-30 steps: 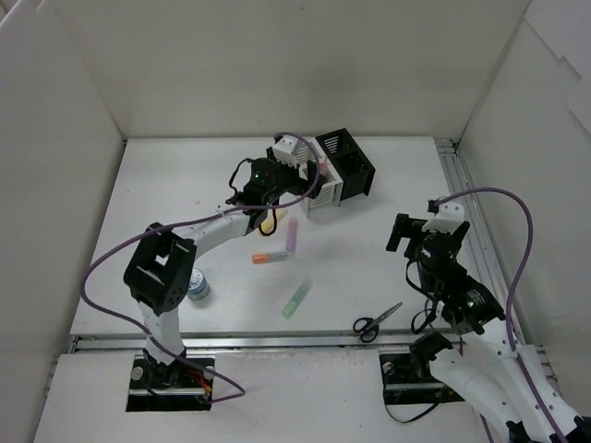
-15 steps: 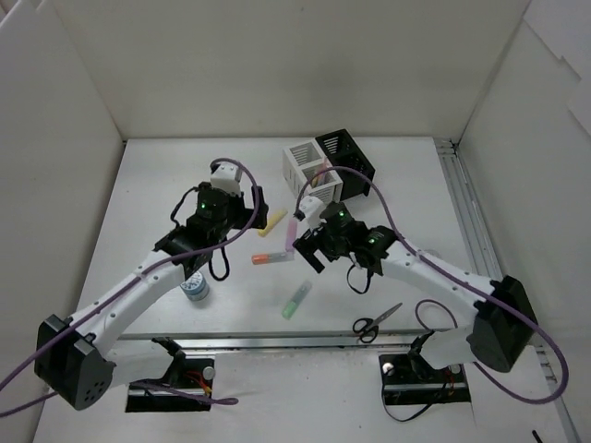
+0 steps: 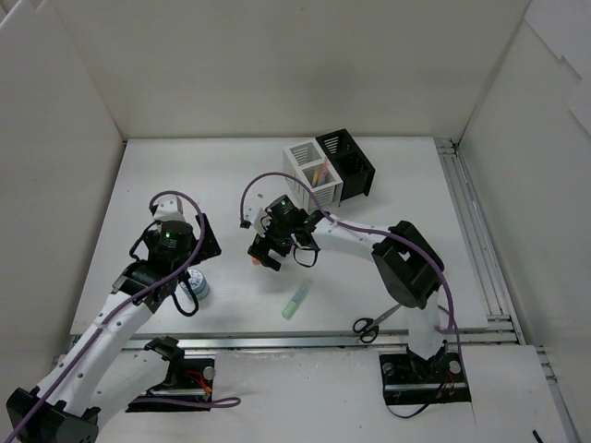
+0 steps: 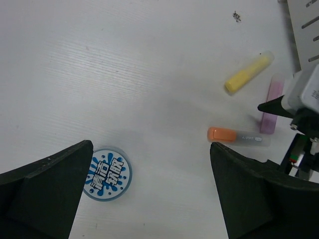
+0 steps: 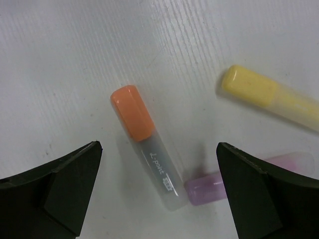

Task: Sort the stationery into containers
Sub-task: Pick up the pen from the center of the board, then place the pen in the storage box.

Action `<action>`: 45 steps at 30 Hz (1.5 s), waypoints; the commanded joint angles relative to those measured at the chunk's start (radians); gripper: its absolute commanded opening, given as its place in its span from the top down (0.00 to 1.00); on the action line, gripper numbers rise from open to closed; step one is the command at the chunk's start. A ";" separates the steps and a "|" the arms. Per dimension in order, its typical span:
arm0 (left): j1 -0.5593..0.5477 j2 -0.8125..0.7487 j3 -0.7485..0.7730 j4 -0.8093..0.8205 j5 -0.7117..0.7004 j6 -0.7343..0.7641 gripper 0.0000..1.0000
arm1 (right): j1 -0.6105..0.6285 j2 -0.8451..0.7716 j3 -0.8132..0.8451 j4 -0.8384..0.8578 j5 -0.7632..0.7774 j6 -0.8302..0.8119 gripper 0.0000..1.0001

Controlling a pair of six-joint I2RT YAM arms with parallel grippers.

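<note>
On the right arm (image 3: 346, 233) the jaws stand wide apart and empty over the orange marker (image 5: 145, 142), which lies near the middle of the worktop (image 3: 185, 175) beside the purple marker (image 5: 234, 183) and the yellow marker (image 5: 269, 97). The jaws of the left arm (image 3: 120, 309), equally apart, hover above the white jar (image 4: 107, 173) toward the left edge.

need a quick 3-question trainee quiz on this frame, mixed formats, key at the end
1. True or false: the right end effector is shut on the orange marker.
2. Which marker colour lies nearest the scissors? A yellow, B green, C purple.
3. How many markers show in the right wrist view?
Key: 1 false, it is open over the marker. 2 B, the green marker. 3 three: orange, the yellow marker and the purple marker.
</note>
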 commanded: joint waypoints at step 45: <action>0.037 0.000 0.049 0.040 0.015 0.045 0.01 | -0.276 -0.019 0.297 0.672 0.233 0.346 1.00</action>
